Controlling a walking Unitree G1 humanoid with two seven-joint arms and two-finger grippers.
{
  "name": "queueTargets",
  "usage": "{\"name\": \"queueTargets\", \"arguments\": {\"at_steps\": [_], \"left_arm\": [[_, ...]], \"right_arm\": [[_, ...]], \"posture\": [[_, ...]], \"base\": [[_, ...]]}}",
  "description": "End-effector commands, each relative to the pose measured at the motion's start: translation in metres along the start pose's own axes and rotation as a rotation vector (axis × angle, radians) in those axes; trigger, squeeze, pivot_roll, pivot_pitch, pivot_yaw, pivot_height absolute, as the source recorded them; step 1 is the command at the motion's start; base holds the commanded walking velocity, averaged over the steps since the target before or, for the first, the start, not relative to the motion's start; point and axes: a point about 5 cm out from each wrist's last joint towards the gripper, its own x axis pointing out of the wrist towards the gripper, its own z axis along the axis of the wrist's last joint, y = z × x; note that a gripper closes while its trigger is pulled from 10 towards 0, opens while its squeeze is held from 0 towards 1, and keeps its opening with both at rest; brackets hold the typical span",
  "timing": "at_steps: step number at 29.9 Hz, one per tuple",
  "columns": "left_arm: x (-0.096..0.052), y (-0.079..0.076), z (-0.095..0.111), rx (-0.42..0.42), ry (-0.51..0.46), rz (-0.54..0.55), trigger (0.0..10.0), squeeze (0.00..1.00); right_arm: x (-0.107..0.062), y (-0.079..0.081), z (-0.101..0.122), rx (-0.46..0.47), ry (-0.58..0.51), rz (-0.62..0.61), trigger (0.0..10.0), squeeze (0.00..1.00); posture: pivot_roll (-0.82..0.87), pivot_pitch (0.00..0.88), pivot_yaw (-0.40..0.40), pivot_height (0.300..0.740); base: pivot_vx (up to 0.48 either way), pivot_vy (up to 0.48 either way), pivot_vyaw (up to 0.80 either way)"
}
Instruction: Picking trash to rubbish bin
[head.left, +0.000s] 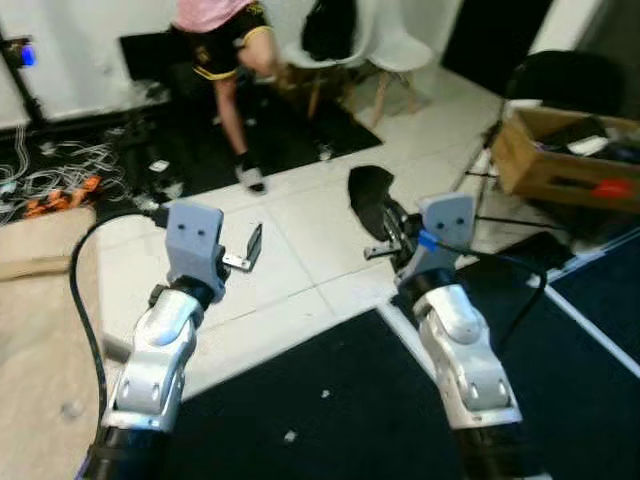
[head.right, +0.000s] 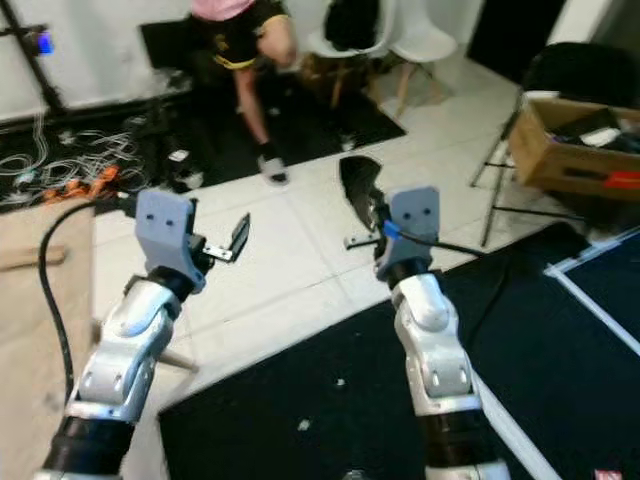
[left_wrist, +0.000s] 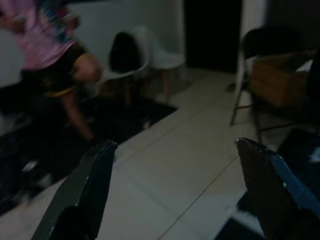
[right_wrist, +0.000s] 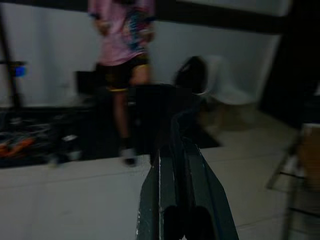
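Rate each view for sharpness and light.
Left and right eye views: bright, slightly soft; the white tiles are evenly lit, and the person is smeared. Left wrist view: dim, with blurred black fingers. Right wrist view: darkest and hazy, with the right gripper shut on a dark, thin piece of trash.

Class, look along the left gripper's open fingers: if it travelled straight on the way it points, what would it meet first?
Probably nothing close: ahead of the left gripper lies bare tiled floor, then the white chairs. Depth is unclear.
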Motion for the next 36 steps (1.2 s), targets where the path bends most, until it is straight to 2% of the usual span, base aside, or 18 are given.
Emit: {"name": "queueTargets", "arguments": {"at_steps": [1,18,36], "left_arm": [[-0.0031,0.0013,-0.0061,0.001,0.026,0.006,10.0,0.00],[-0.0020,-0.0005,-0.0055,0.013,0.022,-0.019,10.0,0.00],[-0.0007,0.0027,-0.0051,0.008,0.018,0.001,10.0,0.00]], "right_arm": [[-0.0018,0.0028,-0.0022,0.008,0.003,0.003,10.0,0.00],[-0.0023,0.0040,-0.0032,0.022,0.008,0.000,10.0,0.00],[-0.0019,0.0074,-0.0065,0.029,0.015,0.011,10.0,0.00]], "posture": [[-0.05,0.097,0.021,0.740],[-0.05,0.090,0.023,0.740],[-0.05,0.074,0.020,0.740]], "base": [[0.000,0.000,-0.80],[0.000,0.000,-0.80],[0.000,0.000,-0.80]]}}
